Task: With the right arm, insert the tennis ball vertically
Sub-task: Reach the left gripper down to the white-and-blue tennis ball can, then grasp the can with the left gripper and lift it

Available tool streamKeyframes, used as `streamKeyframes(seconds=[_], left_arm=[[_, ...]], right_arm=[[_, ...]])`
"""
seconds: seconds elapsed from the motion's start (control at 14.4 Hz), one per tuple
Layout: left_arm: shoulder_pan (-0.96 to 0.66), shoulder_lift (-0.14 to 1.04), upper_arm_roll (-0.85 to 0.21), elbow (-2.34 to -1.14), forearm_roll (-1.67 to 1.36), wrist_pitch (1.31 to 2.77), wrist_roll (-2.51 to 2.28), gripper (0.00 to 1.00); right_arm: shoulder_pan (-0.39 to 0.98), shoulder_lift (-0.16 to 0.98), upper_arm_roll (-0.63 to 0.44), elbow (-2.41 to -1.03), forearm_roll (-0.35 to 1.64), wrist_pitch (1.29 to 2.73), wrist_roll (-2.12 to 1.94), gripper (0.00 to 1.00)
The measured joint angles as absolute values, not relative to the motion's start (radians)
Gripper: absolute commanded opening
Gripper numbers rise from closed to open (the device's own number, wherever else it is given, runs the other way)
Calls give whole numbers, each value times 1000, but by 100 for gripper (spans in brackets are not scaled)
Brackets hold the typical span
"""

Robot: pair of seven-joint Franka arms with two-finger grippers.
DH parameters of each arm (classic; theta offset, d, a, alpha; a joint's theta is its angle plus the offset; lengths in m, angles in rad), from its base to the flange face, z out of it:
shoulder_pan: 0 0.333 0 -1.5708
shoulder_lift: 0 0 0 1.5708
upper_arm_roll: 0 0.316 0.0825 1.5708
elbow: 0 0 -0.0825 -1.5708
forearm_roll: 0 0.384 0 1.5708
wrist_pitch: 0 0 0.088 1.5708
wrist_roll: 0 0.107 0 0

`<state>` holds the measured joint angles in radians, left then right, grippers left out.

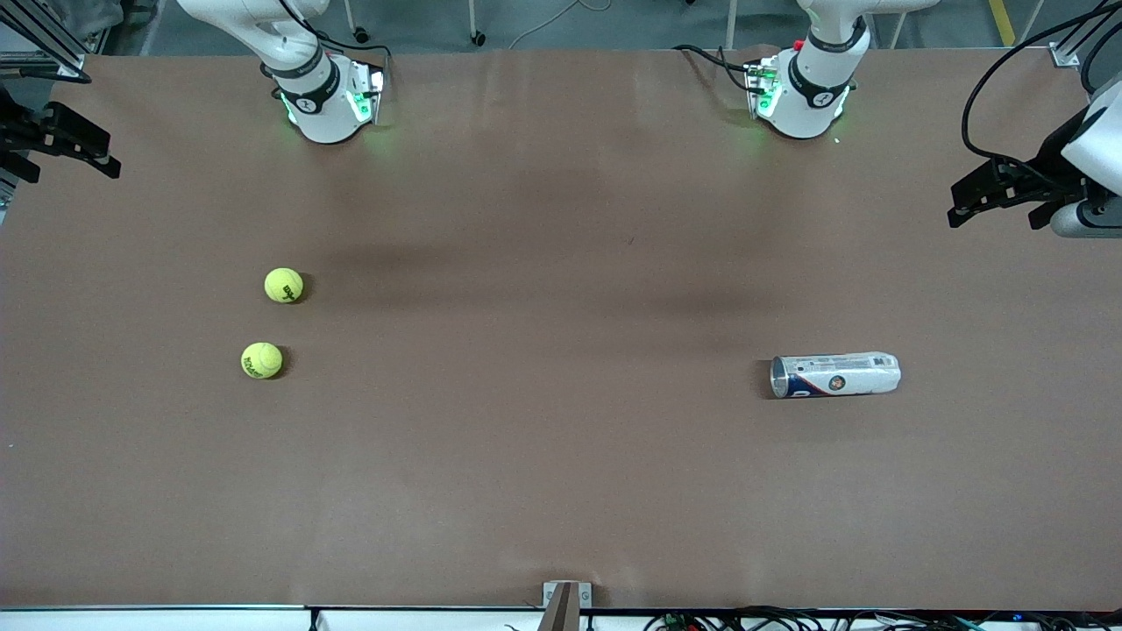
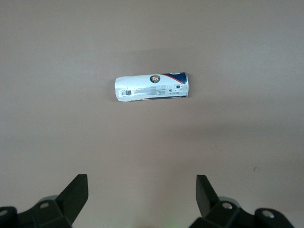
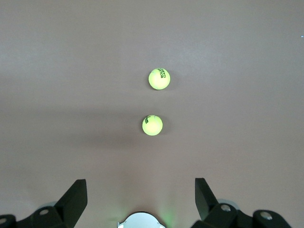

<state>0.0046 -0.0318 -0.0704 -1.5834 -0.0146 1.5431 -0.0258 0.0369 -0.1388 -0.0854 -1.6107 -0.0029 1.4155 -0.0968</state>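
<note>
Two yellow tennis balls lie on the brown table toward the right arm's end: one ball (image 1: pixel 283 285) (image 3: pixel 152 125) and a second ball (image 1: pixel 261 360) (image 3: pixel 159 79) nearer the front camera. A white and blue ball can (image 1: pixel 835 374) (image 2: pixel 152 87) lies on its side toward the left arm's end, its open silver mouth facing the table's middle. My right gripper (image 1: pixel 112 156) (image 3: pixel 140 180) hangs high at its end of the table, open and holding nothing. My left gripper (image 1: pixel 957 203) (image 2: pixel 142 176) waits high over the can's end, open with nothing between its fingers.
The right arm's base (image 1: pixel 324 96) and the left arm's base (image 1: pixel 802 88) stand along the table's edge farthest from the front camera. A small metal bracket (image 1: pixel 561 603) sits at the middle of the edge nearest that camera, with cables beside it.
</note>
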Motion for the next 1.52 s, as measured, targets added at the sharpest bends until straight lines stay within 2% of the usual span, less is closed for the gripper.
streamKeyframes(seconds=[0.42,0.69,0.97,1.32,1.52], left_arm=[[5,-27,-70,-1572,-11,1543,-26,100],[-2,26,-76,-1582,4,1544,-17,100],[-55,85,-126,-1681,98,1632,-13,100],[-61,139,-133,-1850,140,1825,141,100],[-60,206,-133,-1872,228,1852,263,100]], right_arm=[[37,-139,-85,-1611,-3,1415,-97,100],[37,-139,-85,-1611,-3,1415,-97,100],[37,-139,-86,-1611,-3,1415,-97,100],[37,-139,-86,-1611,-3,1415,-97,100],[37,-139,-86,-1612,-3,1415,-97,100]])
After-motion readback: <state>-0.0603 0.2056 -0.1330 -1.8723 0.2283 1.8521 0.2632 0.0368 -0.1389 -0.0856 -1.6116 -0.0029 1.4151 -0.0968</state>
